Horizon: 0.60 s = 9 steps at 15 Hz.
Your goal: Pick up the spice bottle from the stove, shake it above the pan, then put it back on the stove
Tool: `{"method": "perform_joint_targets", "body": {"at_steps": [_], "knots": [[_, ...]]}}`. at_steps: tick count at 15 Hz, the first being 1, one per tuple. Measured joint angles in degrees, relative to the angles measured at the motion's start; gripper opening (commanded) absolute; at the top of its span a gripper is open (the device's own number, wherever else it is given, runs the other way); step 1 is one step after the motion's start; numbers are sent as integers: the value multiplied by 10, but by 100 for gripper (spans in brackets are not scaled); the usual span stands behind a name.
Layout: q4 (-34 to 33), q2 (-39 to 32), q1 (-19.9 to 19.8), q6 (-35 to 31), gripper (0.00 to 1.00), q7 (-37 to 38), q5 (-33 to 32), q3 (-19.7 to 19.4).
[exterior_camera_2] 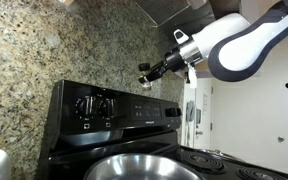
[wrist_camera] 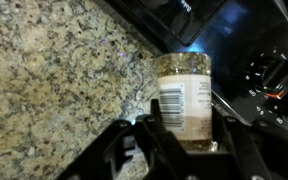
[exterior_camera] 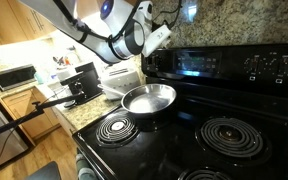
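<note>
Jaws clamped on the spice bottle point(wrist_camera: 184, 95), gripped between them, above the stove point(exterior_camera: 179, 125).

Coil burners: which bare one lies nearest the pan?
The coil burner below and to the left of the pan in an exterior view; the other coils lie farther off.
</note>
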State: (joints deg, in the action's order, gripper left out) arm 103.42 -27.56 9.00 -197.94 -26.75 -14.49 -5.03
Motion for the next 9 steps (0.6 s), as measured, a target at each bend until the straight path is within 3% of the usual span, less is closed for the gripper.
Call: {"method": "perform_joint_targets", "body": {"at_steps": [9], "knots": [[0,-33,22,0,18,0,2,-48]]}}
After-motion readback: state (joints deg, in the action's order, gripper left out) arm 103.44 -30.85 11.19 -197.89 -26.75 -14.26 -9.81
